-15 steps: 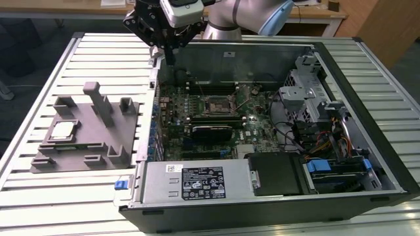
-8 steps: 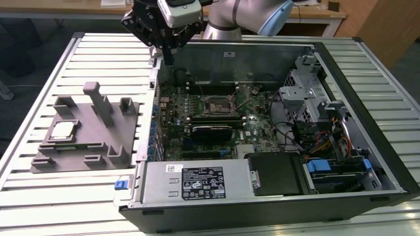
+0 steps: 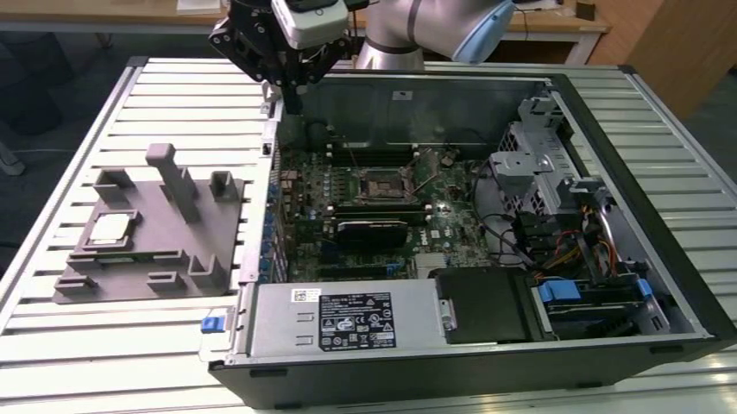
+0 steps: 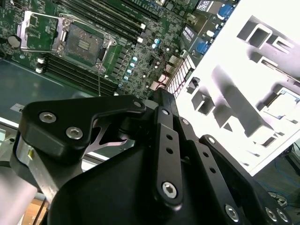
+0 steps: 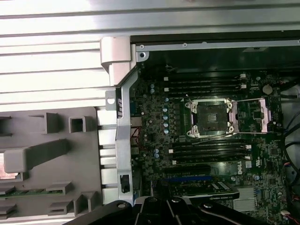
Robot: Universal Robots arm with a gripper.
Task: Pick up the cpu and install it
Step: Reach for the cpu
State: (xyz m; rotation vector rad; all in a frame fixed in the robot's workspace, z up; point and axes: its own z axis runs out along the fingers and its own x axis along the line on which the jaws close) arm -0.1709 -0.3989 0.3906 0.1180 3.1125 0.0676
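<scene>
Lab, slatted metal bench [image 3: 173, 95], open computer case [image 3: 461, 366]

Robot arm [image 3: 432, 30] cut off at the exterior view's top edge, gray parts fixture [image 5: 56, 154] cropped by the first wrist view's edge, cpu [image 5: 5, 174] a mere sliver at that same edge.

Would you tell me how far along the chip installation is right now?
Done: the socket stands open and empty. In hand: the tool hangs over a corner of the case, apart from the chip lying in the gray holder. Left: picking it up and seating it.
</scene>
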